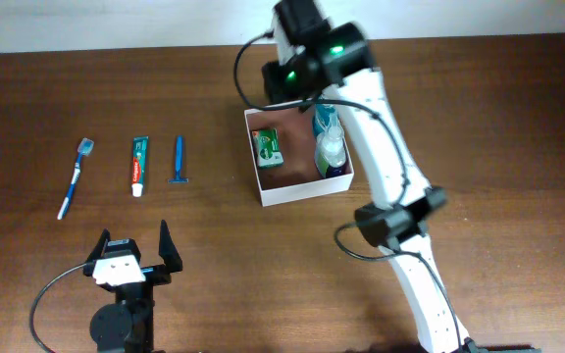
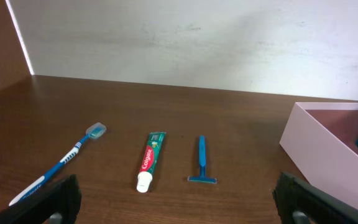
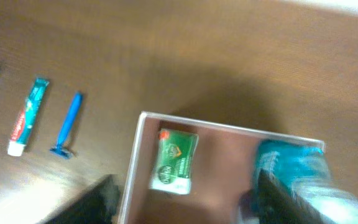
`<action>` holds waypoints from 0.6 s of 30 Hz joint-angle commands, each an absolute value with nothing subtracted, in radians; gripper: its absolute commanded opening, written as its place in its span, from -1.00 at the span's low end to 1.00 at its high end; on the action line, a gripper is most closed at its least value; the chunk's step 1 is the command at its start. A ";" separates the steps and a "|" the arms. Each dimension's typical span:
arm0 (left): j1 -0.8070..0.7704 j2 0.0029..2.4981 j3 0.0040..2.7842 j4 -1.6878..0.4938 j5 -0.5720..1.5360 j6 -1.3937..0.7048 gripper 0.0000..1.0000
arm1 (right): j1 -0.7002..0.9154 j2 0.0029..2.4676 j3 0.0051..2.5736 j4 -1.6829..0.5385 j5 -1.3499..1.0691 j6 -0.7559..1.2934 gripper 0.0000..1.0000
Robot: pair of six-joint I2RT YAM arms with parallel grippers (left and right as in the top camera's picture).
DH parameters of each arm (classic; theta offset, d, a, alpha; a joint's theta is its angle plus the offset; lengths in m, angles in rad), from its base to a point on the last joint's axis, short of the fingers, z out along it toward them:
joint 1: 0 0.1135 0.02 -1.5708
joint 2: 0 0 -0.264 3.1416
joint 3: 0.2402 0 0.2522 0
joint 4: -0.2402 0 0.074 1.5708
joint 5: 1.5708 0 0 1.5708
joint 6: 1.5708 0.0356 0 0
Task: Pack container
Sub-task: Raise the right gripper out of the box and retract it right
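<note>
The container (image 1: 292,193), a white-walled square box with a pinkish-brown inside, stands right of centre. In it lie a green soap box (image 1: 268,147), a teal bottle (image 1: 325,123) and a pale bottle (image 1: 330,152). My right gripper (image 3: 185,199) hovers open above the container (image 3: 135,155). Its dark fingers stand partly apart, well above the green box (image 3: 176,160), which lies free on the floor beside the teal bottle (image 3: 291,165). My left gripper (image 1: 133,247) is open and holds nothing near the front edge. It faces a toothbrush (image 2: 61,165), a toothpaste tube (image 2: 150,160) and a blue razor (image 2: 201,160).
The toothbrush (image 1: 75,176), toothpaste tube (image 1: 139,165) and razor (image 1: 179,159) lie in a row on the brown table, left of the container. The right arm reaches from the front right over the container's right side. A pale wall bounds the table's far edge.
</note>
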State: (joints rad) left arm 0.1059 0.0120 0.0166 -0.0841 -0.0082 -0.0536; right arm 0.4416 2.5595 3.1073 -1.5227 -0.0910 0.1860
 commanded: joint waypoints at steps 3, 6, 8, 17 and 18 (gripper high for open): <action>0.106 0.005 0.009 -0.083 -0.015 -0.063 0.99 | 0.301 2.341 3.142 -1.555 0.139 0.182 0.96; 0.106 0.005 0.009 -0.083 -0.015 -0.063 0.99 | 0.180 2.280 3.142 -1.618 0.154 0.200 0.97; 0.106 0.005 0.009 -0.083 -0.015 -0.063 0.99 | 0.093 2.265 3.142 -1.681 0.155 0.200 0.96; 0.106 0.005 0.009 -0.083 -0.015 -0.063 0.99 | -0.243 2.280 3.077 -1.699 0.101 0.238 0.97; 0.106 0.005 0.009 -0.082 -0.015 -0.063 0.99 | -0.262 2.280 3.063 -1.699 0.101 0.238 0.97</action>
